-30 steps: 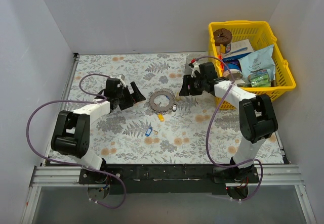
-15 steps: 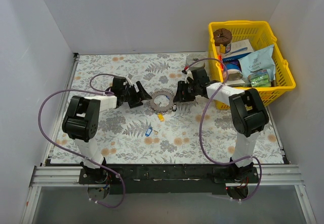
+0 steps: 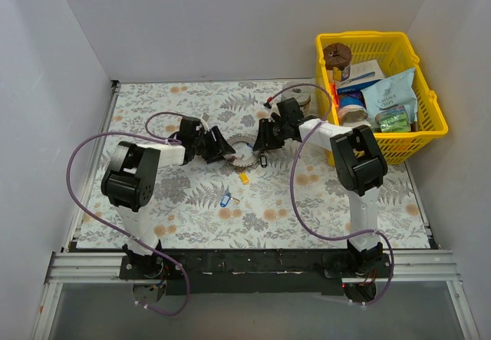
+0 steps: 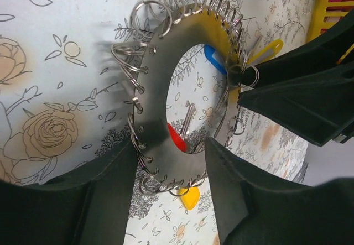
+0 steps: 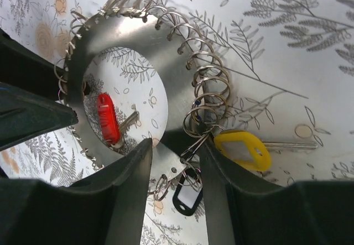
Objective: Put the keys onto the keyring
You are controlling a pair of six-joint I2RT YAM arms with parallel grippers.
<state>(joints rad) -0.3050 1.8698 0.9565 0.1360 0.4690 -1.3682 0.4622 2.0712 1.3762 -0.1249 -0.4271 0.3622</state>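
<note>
A: Hidden items first?

B: Top view: the keyring (image 4: 152,90) sits mid-bench, partly covered by the left gripper (image 4: 171,156) and right gripper (image 5: 176,148). Most of it shows between them. The red key (image 5: 108,118) is seen only through the ring's hole, in the wrist views. The yellow key (image 5: 243,150) lies just beside the rim on the near-edge side. Whether its loop is hooked into the small split rings (image 5: 207,93) there, cannot tell. A black tag (image 5: 187,196) lies next to it. The blue key (image 3: 225,199) is apart, closer to the near edge. Ring flat on the cloth or lifted: cannot tell.

A: Arms?

B: Both reach in from the near edge and bend inward with wrists low. They meet head-on at the ring, the left from the left-edge side, the right from the side of the yellow basket (image 3: 414,144) in the far right corner.

A: Tools?

B: Left: 1 finger outside the rim, 1 in the hole, closing on the band, not yet pinching it. Right: same straddle, but split rings crowd the outer finger, so contact there cannot be told.
</note>
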